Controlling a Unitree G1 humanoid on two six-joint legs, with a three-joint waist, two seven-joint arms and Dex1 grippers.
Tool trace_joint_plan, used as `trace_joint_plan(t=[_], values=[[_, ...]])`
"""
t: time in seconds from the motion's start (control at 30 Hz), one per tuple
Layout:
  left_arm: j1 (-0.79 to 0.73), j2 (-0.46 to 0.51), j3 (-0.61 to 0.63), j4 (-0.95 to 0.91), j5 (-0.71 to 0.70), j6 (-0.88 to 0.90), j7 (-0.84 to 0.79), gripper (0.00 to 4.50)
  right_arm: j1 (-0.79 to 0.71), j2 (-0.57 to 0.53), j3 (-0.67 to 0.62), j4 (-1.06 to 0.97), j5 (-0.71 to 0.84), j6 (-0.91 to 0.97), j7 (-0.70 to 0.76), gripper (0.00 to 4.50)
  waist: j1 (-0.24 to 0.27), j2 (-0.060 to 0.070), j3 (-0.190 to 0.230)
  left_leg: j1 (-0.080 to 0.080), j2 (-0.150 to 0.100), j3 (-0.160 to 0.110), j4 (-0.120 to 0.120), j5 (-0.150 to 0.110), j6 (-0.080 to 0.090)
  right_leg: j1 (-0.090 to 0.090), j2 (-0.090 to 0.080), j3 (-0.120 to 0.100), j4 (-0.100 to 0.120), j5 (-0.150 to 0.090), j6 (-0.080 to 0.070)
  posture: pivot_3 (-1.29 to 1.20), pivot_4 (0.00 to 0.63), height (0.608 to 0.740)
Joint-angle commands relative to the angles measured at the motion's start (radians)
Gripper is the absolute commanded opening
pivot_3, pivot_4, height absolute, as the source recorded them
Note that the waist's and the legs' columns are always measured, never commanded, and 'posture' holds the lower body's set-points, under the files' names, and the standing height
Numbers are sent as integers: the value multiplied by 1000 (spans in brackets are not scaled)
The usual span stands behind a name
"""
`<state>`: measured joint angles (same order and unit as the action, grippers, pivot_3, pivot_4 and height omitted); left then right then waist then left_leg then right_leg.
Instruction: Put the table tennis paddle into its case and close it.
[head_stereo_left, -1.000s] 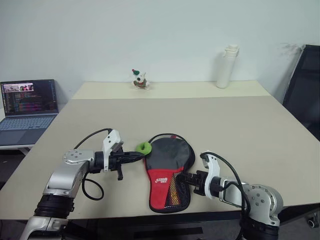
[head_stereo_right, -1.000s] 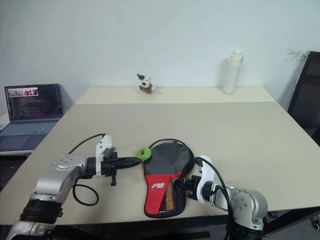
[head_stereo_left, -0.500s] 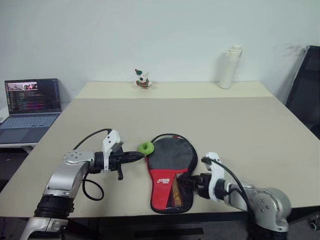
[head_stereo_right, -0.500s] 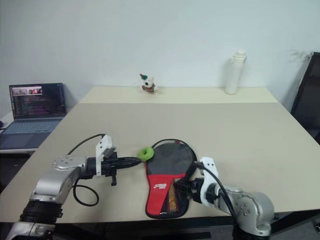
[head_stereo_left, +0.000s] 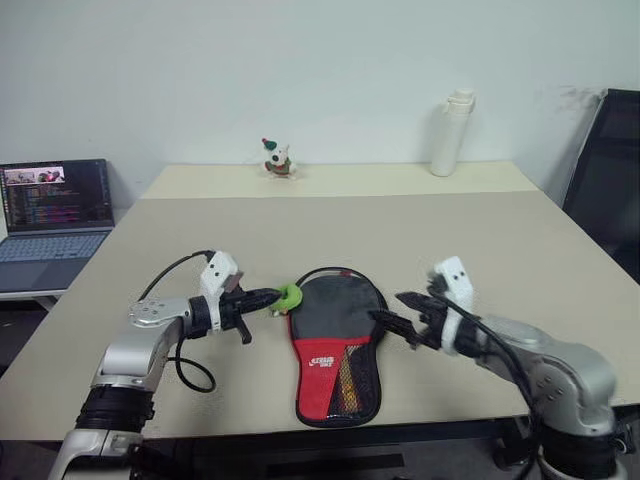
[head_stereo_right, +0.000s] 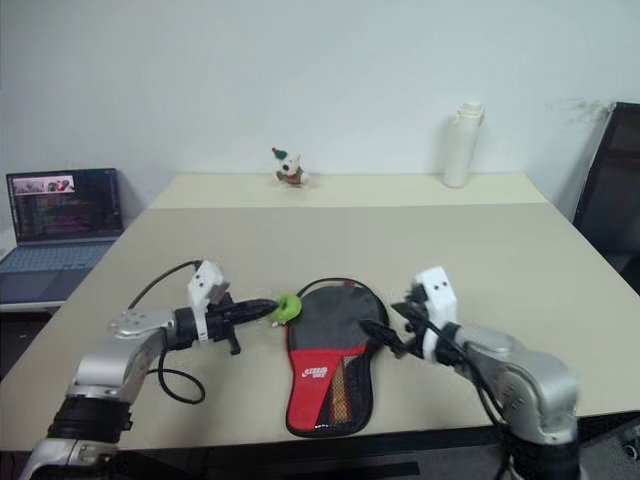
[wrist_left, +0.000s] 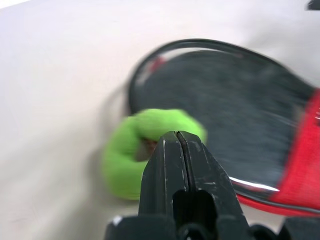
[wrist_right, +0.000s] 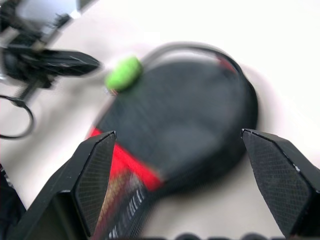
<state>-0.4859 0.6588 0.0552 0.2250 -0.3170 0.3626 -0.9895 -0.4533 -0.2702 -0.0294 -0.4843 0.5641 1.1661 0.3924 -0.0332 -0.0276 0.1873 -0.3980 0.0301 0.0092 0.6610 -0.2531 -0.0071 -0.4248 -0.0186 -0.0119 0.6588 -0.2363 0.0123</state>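
Case (head_stereo_left: 338, 345): one, flat on worktop (head_stereo_left: 480, 240), near edge.
Green loop (head_stereo_left: 289, 296): one, at case's left.
Left fingers (head_stereo_left: 272, 297): closed, tips at loop.
Right fingers (head_stereo_left: 399, 313): spread wide, above case.

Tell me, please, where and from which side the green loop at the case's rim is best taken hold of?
Pinch the green loop across its band, coming level from the robot's left: it juts from the left rim of the case, its hole facing up. The left tool sits shut there.
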Motion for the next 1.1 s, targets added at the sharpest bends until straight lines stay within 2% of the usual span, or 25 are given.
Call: trace_joint_plan(t=[0.03, 0.2, 0.33, 0.37, 0.5, 0.7, 1.1], values=[[-29, -4, 31, 19, 14, -24, 51, 939, -71, 46, 124, 102, -78, -150, 1, 4440, 1, 0, 0, 0, 0, 0, 0, 0, 0, 0, 0, 0, 0, 0, 0, 0, 150, 740], [-28, -7, 41, 23, 9, -23, 84, 2801, -88, 81, 278, 232, -184, -309, 28, 4440, 6, 0, 0, -2, 0, 0, 0, 0, 0, -1, -3, 0, -1, 0, 0, 0, 150, 740], [-23, -11, 37, 13, 4, -16, 92, 4242, -71, 86, 334, 298, -247, -380, 33, 4440, 7, 0, 0, -2, 0, 0, 0, 0, 0, -1, -6, 0, 0, 0, 0, 0, 150, 740], [-21, -13, 35, 7, -1, -9, 89, 4473, -64, 74, 347, 300, -263, -394, 39, 4440, 7, 0, 0, -2, 0, 0, 1, 0, 0, -1, -6, 0, 0, 0, 0, 0, 150, 740], [-30, -24, 17, -1, -6, 5, 73, 4473, -18, 40, 337, 287, -282, -393, 46, 4440, 7, 0, 0, -2, 0, 0, 1, 0, 0, 0, -6, -1, 0, 0, 0, 0, 150, 740], [-97, -50, -75, 72, 47, -43, -3, 4473, 9, 38, 337, 275, -296, -394, 42, 4440, 7, 0, 0, -1, -1, 0, 1, 0, 0, 0, -5, -1, 1, 0, 0, 0, 150, 740], [-237, -112, -186, 362, 177, -172, -71, 4473, 21, 56, 323, 249, -312, -372, 25, 4440, 5, 0, 0, -1, -2, 0, 1, 0, 0, 0, -2, 0, 1, 0, 0, 0, 150, 740]])
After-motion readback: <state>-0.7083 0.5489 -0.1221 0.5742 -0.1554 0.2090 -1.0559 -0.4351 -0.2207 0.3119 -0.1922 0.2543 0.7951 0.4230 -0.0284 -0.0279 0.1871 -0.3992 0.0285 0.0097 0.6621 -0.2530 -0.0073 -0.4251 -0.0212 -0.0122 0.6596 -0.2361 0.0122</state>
